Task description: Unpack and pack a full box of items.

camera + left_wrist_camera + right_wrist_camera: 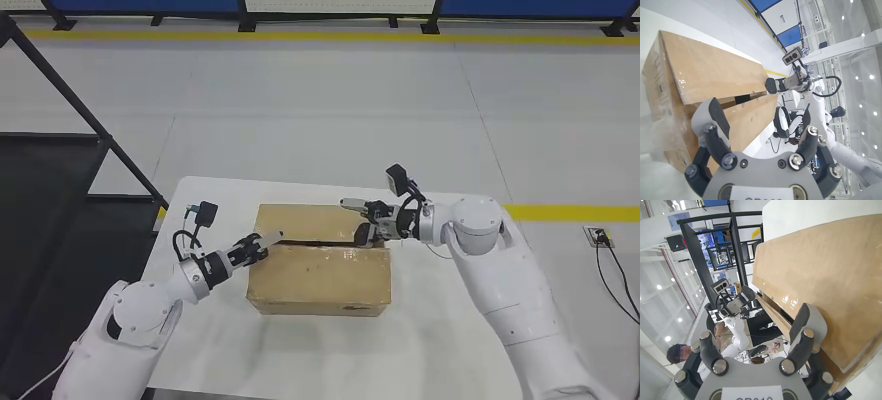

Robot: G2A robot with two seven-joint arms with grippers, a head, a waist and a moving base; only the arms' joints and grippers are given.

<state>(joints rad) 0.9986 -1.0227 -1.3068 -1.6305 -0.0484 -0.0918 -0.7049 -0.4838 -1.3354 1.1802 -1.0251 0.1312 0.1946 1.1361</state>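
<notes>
Box [318,270] sits mid-table [430,330], top flaps nearly shut, just a dark slit at the seam. Left gripper [265,243] is at one seam end, right gripper [358,220] at the other. Both are spread wide, holding nothing. Looks like opening has barely begun; unpacking and repacking are all left.

Box [318,275] on table [440,330], lower centre of frame. Left gripper [268,242] at left end of the box's top seam; right gripper [359,220] at right end.
</notes>
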